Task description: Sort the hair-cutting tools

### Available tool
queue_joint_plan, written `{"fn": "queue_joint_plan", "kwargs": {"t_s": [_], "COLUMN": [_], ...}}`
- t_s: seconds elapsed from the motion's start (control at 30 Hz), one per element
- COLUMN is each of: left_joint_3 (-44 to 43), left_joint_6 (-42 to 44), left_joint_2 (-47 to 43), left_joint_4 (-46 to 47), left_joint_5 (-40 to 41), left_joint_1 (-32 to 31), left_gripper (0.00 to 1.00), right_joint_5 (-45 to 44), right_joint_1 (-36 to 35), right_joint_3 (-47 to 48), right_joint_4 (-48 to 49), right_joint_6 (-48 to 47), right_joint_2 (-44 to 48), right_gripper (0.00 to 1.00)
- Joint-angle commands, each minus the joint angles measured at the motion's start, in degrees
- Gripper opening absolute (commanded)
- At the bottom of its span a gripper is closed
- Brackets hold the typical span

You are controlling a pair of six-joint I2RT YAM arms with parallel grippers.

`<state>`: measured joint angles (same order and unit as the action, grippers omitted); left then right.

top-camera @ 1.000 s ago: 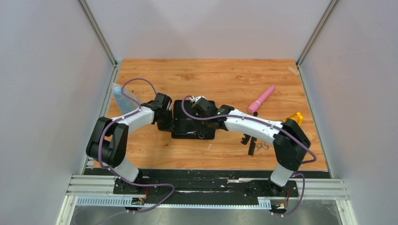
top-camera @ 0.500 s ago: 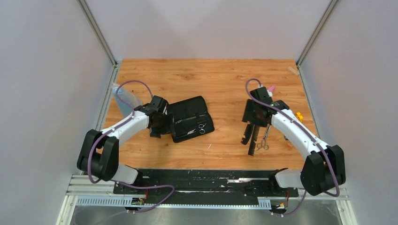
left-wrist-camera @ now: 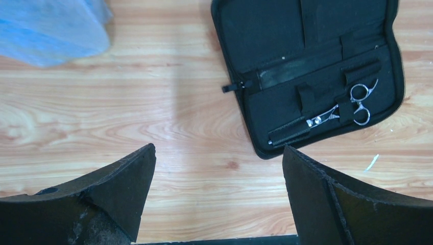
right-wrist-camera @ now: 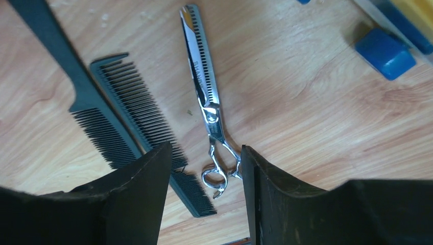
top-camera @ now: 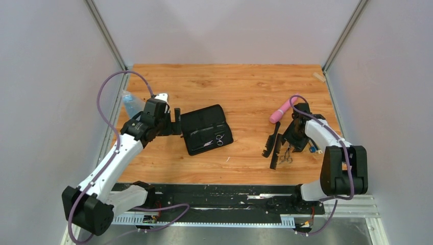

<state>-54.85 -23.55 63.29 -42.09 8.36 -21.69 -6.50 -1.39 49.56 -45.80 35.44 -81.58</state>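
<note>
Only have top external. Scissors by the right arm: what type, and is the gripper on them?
Observer: The right wrist view shows thinning shears, one blade toothed, blades closed, lying flat.
Operator: Gripper state?
Observer: The right gripper is open. The ring handles sit between its fingers and are not clamped.
Operator: And the pair on the left side?
Observer: The left wrist view shows those scissors strapped into the open case, ring handles exposed.
</note>
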Motion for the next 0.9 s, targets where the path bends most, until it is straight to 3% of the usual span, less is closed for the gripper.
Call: {"fn": "queue_joint_plan", "kwargs": {"t_s": [0.0, 0.23, 0.4, 0.6, 0.87], "left_joint_3": [0.8, 3.7, 3.8, 3.9, 5.1], "left_joint_6": [5.3, 6.3, 6.2, 4.8, -2.2], "left_joint_2": [-5.7, -9.0, -8.6, -8.8, -6.2], "left_joint_4": [2.1, 4.2, 4.5, 6.5, 13.4], "left_joint_5": [6.8, 8.7, 7.3, 0.7, -9.6], "left_joint_1": [-0.2, -0.2, -0.2, -0.2, -3.3], "left_gripper": [1.0, 1.0, 1.0, 1.0, 1.0], "right_joint_5": [1.8, 4.2, 3.9, 4.4, 3.7], "right_joint_1": [1.7, 4.3, 4.5, 4.3, 2.1], "right_joint_3": [-1.9, -2.9, -3.4, -2.6, 3.4], "right_joint_4": [4.3, 8.8, 9.9, 8.3, 1.4], "right_joint_6": [1.6, 0.1, -0.5, -1.1, -1.1], "right_joint_2": [-2.7, -7.0, -8.1, -2.1, 6.2], "right_gripper": [0.52, 0.42, 0.22, 0.05, 0.0]}}
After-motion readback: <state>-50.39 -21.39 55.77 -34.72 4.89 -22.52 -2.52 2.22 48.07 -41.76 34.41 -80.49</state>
